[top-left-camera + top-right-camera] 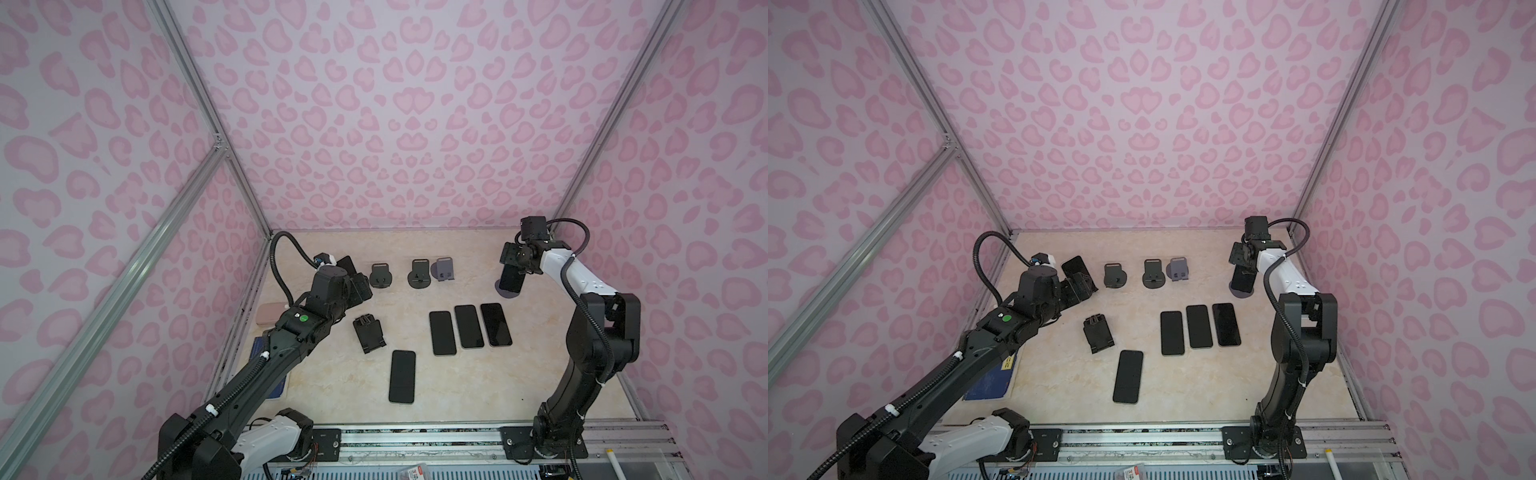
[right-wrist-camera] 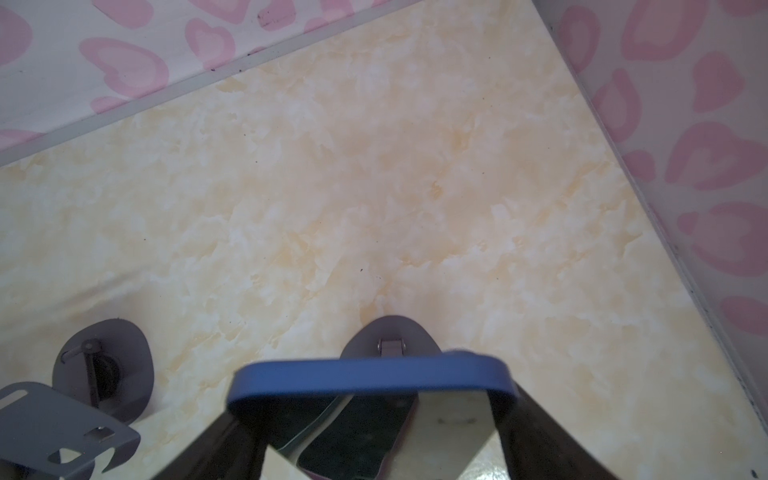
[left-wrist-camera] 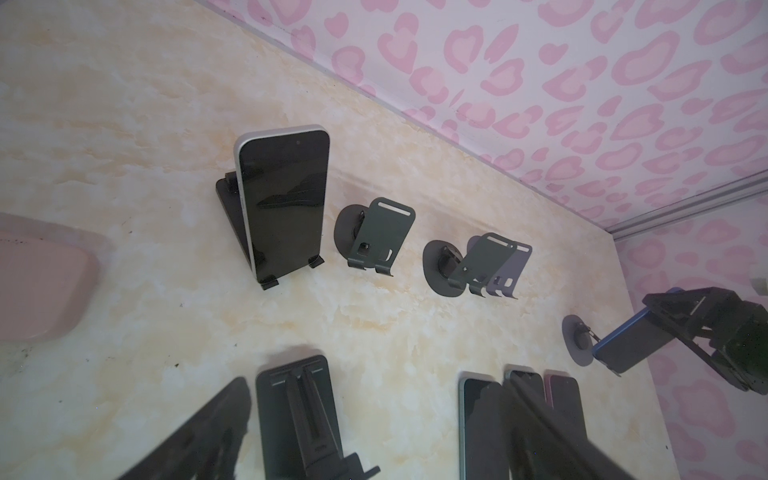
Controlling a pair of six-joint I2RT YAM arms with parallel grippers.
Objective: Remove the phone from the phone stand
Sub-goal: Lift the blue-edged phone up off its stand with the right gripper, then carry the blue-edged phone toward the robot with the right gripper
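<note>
A blue-edged phone leans on a grey round-based phone stand at the back right. My right gripper comes down over its top end, one finger against each long edge. At the back left a white-edged phone stands on a black stand. My left gripper hangs open a short way in front of it, touching nothing.
Three empty stands line the back. A folded black stand lies flat. Several dark phones lie face up mid-table. A pink case and a blue pad sit by the left wall.
</note>
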